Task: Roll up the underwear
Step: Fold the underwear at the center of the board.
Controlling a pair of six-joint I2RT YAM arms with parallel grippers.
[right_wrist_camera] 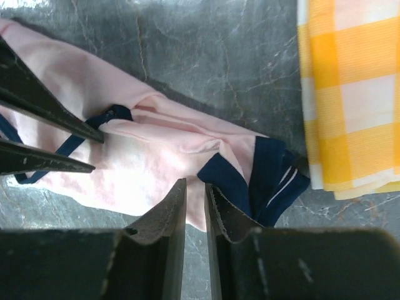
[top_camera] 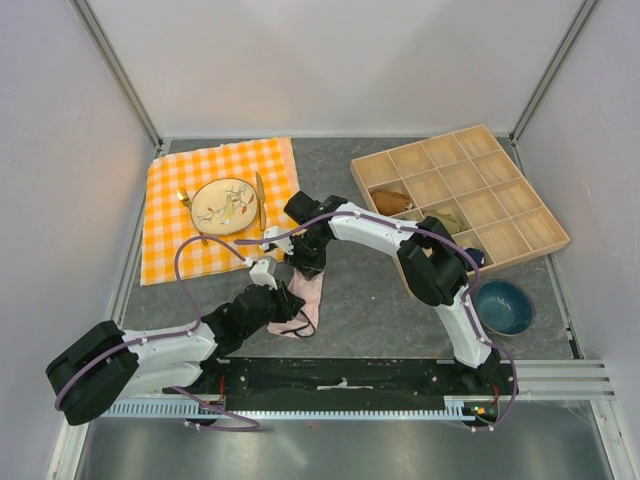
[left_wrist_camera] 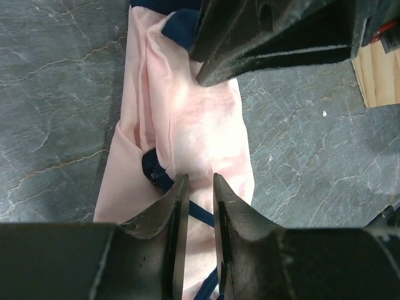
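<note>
The underwear (top_camera: pixel 311 296) is a pale pink brief with navy edging, lying loosely folded in a strip on the grey table between both arms. In the left wrist view the underwear (left_wrist_camera: pixel 194 119) stretches away under my left gripper (left_wrist_camera: pixel 200 181), whose jaws stand a narrow gap apart; a navy strap runs flat beneath them. My right gripper (right_wrist_camera: pixel 195 186) hovers at the far, waistband end of the underwear (right_wrist_camera: pixel 144 162), its jaws also slightly apart with nothing pinched. From above, the left gripper (top_camera: pixel 288 312) is at the near end and the right gripper (top_camera: pixel 306 268) at the far end.
An orange checked cloth (top_camera: pixel 170 230) with a plate (top_camera: pixel 199 196) and cutlery lies far left, close to the underwear's far end. A wooden compartment tray (top_camera: pixel 520 215) holding rolled garments (top_camera: pixel 392 202) sits at the back right. A blue bowl (top_camera: pixel 502 306) stands near the right arm.
</note>
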